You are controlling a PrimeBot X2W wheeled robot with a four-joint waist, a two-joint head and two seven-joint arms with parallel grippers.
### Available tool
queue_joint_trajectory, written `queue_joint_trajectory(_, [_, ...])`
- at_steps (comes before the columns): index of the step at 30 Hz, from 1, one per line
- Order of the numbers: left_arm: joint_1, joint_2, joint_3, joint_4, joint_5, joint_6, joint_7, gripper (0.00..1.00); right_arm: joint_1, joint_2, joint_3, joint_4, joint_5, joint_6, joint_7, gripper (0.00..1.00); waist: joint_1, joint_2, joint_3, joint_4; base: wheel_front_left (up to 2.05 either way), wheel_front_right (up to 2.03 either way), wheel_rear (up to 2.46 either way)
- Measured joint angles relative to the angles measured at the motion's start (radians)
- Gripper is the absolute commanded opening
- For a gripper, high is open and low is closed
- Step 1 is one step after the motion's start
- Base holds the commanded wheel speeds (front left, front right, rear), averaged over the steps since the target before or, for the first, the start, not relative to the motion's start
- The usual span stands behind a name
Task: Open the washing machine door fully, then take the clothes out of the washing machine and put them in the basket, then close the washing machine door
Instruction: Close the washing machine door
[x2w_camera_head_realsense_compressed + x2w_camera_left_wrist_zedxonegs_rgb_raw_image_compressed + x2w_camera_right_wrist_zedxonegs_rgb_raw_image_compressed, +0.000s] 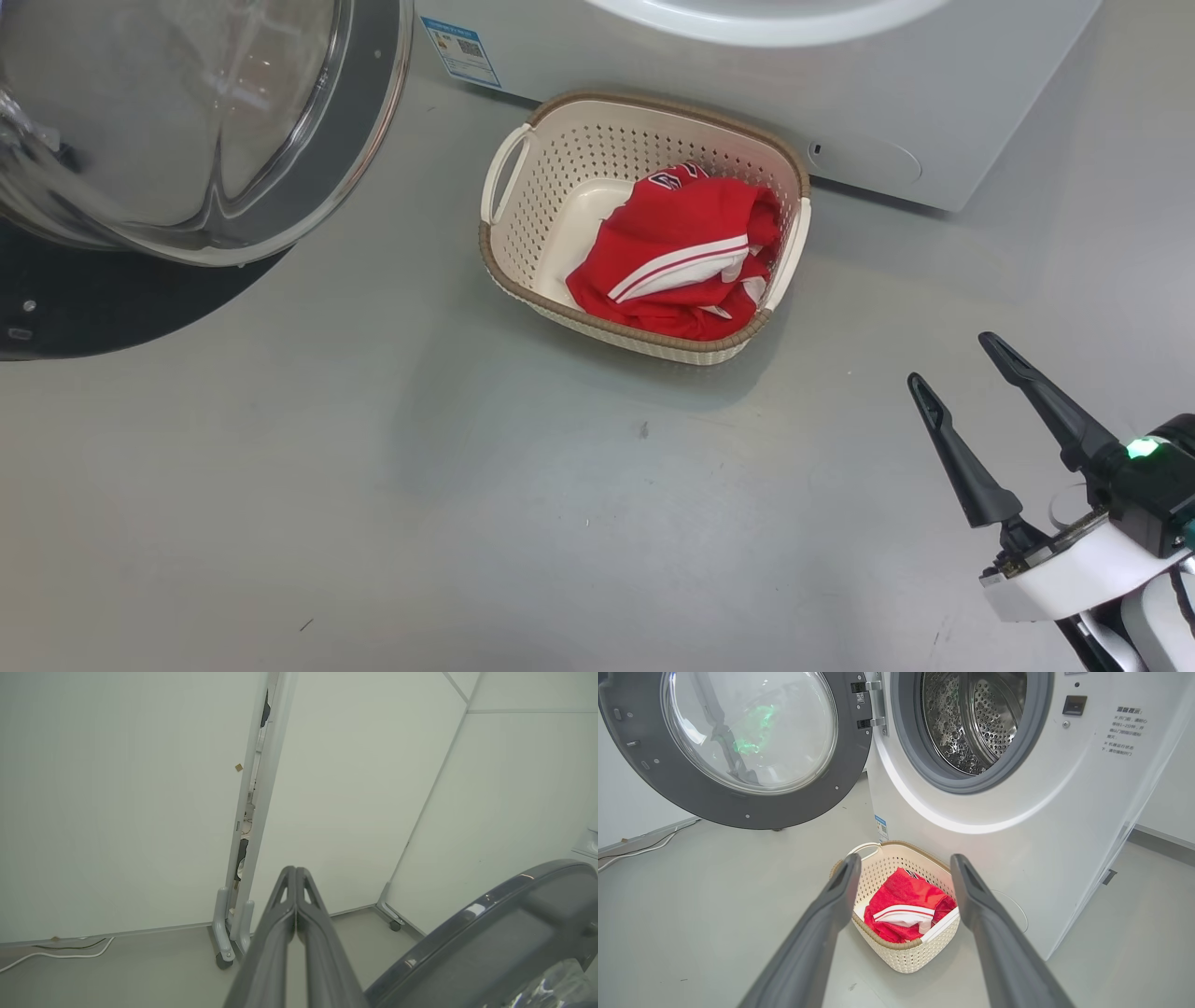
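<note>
Lying bunched in basket [579, 149], red clothes [681, 252] are filling its right side. Basket is sitting just before washing machine [747, 93]. Washing machine door [738, 807] is standing wide open. Right gripper [950, 358] is hovering spread, empty. Left gripper [295, 872] is pressing its fingers together on nothing.

Bare floor [420, 467] btwn door [373, 112], basket [569, 159]

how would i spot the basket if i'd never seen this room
Find the white washer with its round door swung open. On the floor right before it sits the basket. It is cream, perforated, brown-rimmed, with red clothes inside.
</note>
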State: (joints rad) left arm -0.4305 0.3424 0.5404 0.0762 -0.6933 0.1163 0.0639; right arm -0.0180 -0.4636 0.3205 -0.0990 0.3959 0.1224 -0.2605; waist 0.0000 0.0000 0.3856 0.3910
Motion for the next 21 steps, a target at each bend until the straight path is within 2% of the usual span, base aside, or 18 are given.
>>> queue_joint_trajectory(2, [-0.03, -0.001, 0.07, 0.052, -0.041, 0.003, 0.039, 0.0, -0.001, -0.003, 0.006, -0.002, 0.001, 0.0, 0.0, 1.0, 0.0, 0.0, 0.003, -0.01, 0.0, 0.0, 0.0])
queue_joint_trajectory(6, [-0.134, -0.06, 0.191, 0.118, -0.173, 0.009, 0.096, 0.0, -0.003, -0.012, 0.006, -0.007, 0.012, 0.0, 0.0, 1.0, 0.0, 0.0, 0.01, -0.023, 0.0, 0.0, 0.0])
queue_joint_trajectory(9, [-0.201, -0.118, 0.277, 0.194, -0.216, 0.011, 0.13, 0.0, -0.004, -0.017, 0.002, -0.007, 0.016, 0.0, 0.0, 1.0, 0.0, 0.0, 0.014, -0.027, 0.0, 0.0, 0.0])
queue_joint_trajectory(12, [-0.247, -0.147, 0.357, 0.256, -0.236, 0.011, 0.15, 0.0, -0.005, -0.018, 0.003, -0.007, 0.017, 0.0, 0.0, 1.0, 0.0, 0.0, 0.017, -0.029, 0.0, 0.0, 0.0])
queue_joint_trajectory(16, [-0.302, -0.15, 0.416, 0.309, -0.25, 0.011, 0.174, 0.0, -0.008, -0.018, 0.007, -0.009, 0.017, 0.0, 0.0, 1.0, 0.0, 0.0, 0.018, -0.035, 0.0, 0.0, 0.0])
queue_joint_trajectory(21, [-0.34, -0.153, 0.429, 0.358, -0.245, 0.011, 0.208, 0.0, -0.014, -0.024, 0.009, -0.008, 0.017, 0.0, 0.0, 1.0, 0.0, 0.0, 0.018, -0.043, 0.0, 0.0, 0.0])
